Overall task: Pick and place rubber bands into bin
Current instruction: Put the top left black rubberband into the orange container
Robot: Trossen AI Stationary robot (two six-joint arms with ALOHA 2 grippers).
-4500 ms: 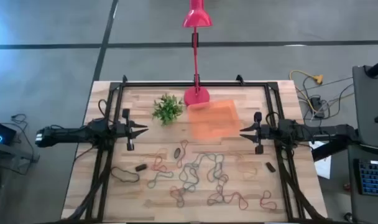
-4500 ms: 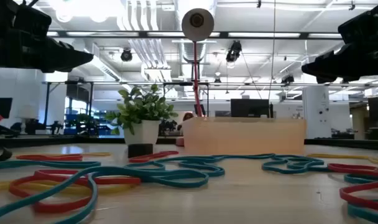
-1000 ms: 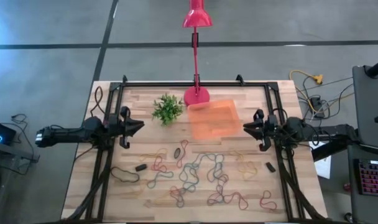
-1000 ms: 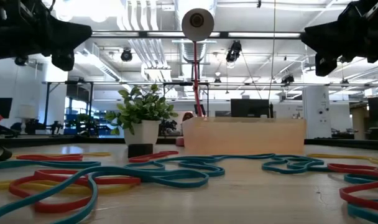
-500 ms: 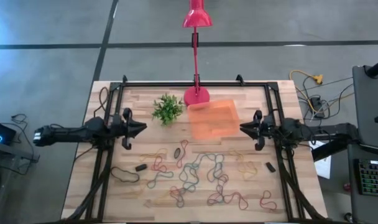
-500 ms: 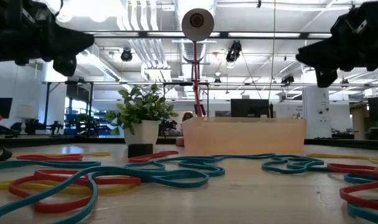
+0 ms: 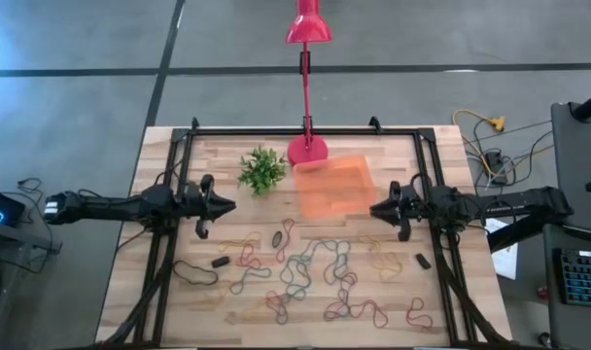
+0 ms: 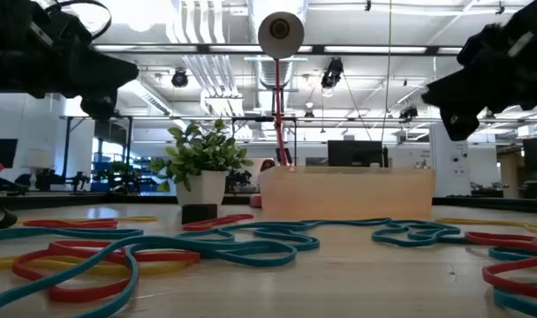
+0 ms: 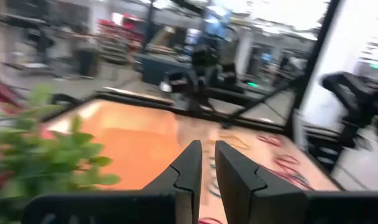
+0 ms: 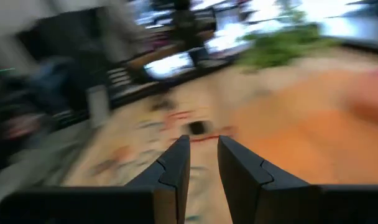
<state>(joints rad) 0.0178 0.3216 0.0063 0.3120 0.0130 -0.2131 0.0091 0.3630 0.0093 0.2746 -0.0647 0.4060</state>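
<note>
High view is showing me both arms hovering empty: left gripper (image 7: 225, 205) and right gripper (image 7: 376, 208), fingers slightly parted, holding nothing. Rubber bands (image 7: 310, 277) are lying scattered below the bin (image 7: 336, 187). I'm planning to widen, descend and pinch one loop.

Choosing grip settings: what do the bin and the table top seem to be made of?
The bin: probably thin translucent orange plastic, since the wood shows faintly through it. The table: pale wood planks, matte, with visible seams and grain.
</note>
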